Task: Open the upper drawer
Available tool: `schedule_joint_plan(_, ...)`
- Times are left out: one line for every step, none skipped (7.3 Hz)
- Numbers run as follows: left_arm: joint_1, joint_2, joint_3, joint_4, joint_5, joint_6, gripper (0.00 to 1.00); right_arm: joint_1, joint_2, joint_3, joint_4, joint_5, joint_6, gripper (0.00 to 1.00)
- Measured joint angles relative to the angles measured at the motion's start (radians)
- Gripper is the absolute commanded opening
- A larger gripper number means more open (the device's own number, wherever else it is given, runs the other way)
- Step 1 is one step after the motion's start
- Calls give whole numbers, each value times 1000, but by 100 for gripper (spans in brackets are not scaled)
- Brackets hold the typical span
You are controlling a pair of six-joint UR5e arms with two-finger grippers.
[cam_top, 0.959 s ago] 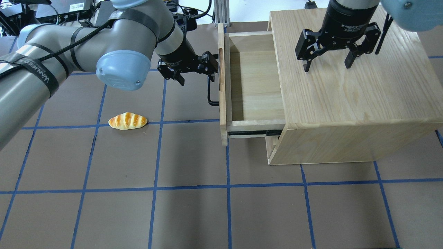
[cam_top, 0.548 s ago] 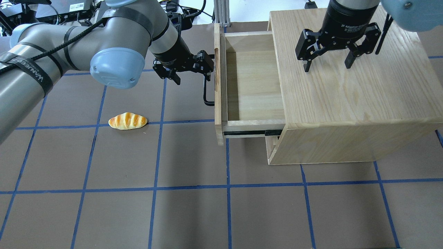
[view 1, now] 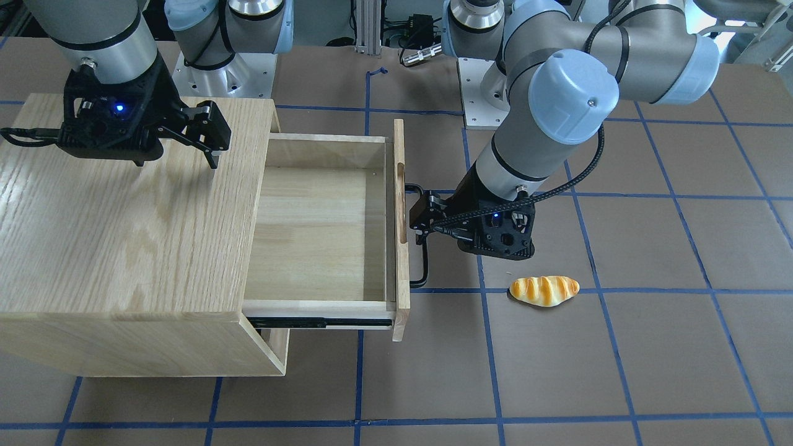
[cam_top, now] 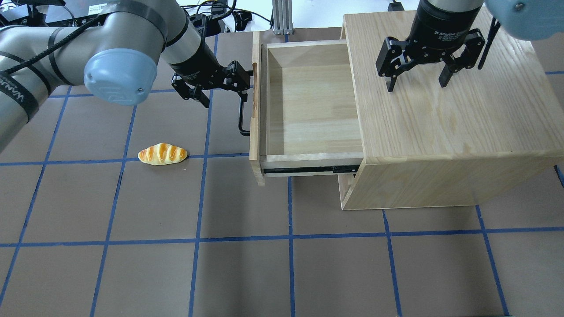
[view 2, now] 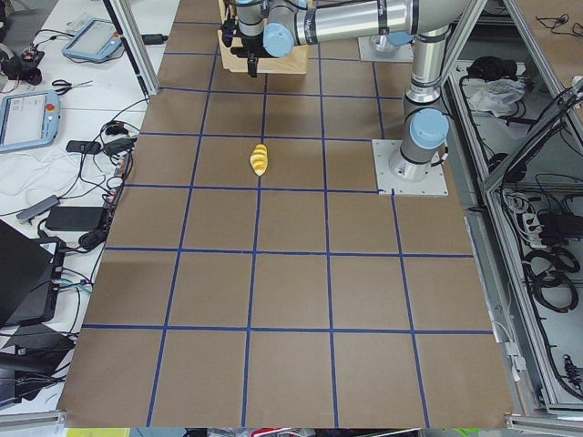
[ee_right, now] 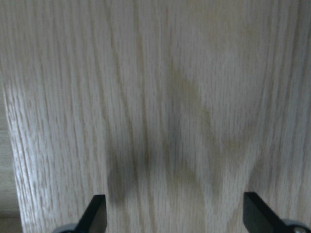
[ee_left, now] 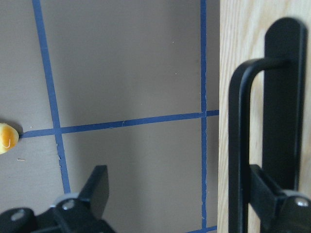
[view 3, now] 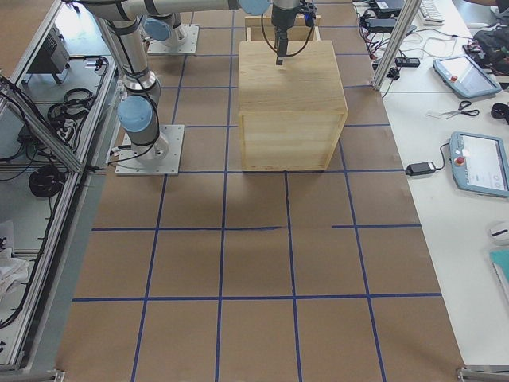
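The upper drawer (cam_top: 308, 101) of the light-oak cabinet (cam_top: 440, 123) is pulled far out and is empty inside. Its front panel (cam_top: 254, 110) carries a black bar handle (cam_top: 241, 115). My left gripper (cam_top: 224, 94) is open at the handle. One finger (ee_left: 272, 194) sits between the bar (ee_left: 238, 145) and the panel, and the other finger (ee_left: 97, 187) is out over the mat. In the front view the left gripper (view 1: 427, 223) is beside the handle (view 1: 423, 263). My right gripper (cam_top: 416, 83) is open and empty just above the cabinet top (ee_right: 175, 97).
A toy bread roll (cam_top: 163, 154) lies on the brown mat left of the drawer; it also shows in the front view (view 1: 544, 290). Blue tape lines grid the mat. A lower drawer front shows slightly under the open drawer (cam_top: 346, 185).
My left gripper has moved left with a finger behind the handle, and the drawer has slid further out of the cabinet. The right gripper and the bread roll have not moved.
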Motion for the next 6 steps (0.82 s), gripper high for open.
schedule_joint_plan(14, 4, 0, -12, 2, 9, 100, 0, 0, 0, 0, 0, 0, 100)
schedule_joint_plan(25, 7, -1, -25, 5, 17, 100, 0, 0, 0, 0, 0, 0, 100)
schedule_joint_plan(33, 9, -1, -36, 7, 21, 100, 1, 0, 0, 0, 0, 0, 100)
schedule_joint_plan(40, 13, -1, -42, 7, 23, 100, 1, 0, 0, 0, 0, 0, 100)
schedule_joint_plan(52, 18, -1, -53, 8, 29, 100, 0, 0, 0, 0, 0, 0, 100)
schedule_joint_plan(67, 29, 7, -78, 7, 38, 100, 0, 0, 0, 0, 0, 0, 100)
